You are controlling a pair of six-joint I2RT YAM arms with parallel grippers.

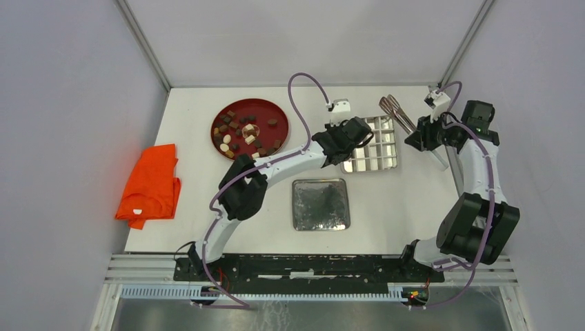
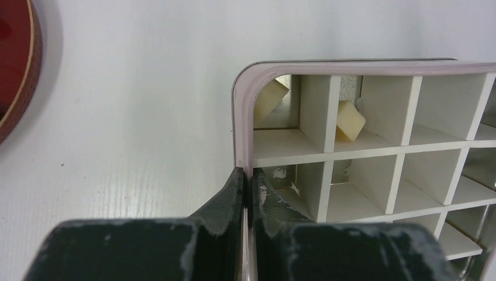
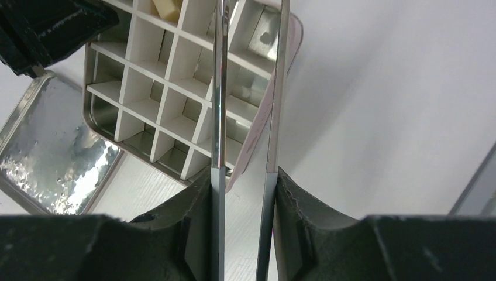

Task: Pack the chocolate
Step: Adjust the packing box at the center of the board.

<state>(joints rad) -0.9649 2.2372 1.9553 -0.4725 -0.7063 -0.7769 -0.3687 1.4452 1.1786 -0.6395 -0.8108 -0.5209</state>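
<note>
Several chocolate pieces (image 1: 243, 131), dark, light brown and cream, lie on the round dark-red plate (image 1: 272, 107) at the back left. The pale pinkish grid box (image 1: 386, 162) stands right of it. Two cream pieces (image 2: 350, 120) lie in its far compartments, one in the corner (image 2: 270, 96). My left gripper (image 1: 348, 141) (image 2: 246, 175) is shut on the box's left wall (image 2: 241, 126). My right gripper (image 1: 422, 138) (image 3: 244, 175) is shut on metal tongs (image 1: 394, 110) (image 3: 217, 88), whose arms reach over the box (image 3: 175, 88).
A shiny metal lid (image 1: 321, 204) (image 3: 52, 152) lies in front of the box. An orange cloth (image 1: 150, 183) lies at the table's left edge. The plate's rim (image 2: 17, 70) shows at the left of the left wrist view. Walls enclose the table.
</note>
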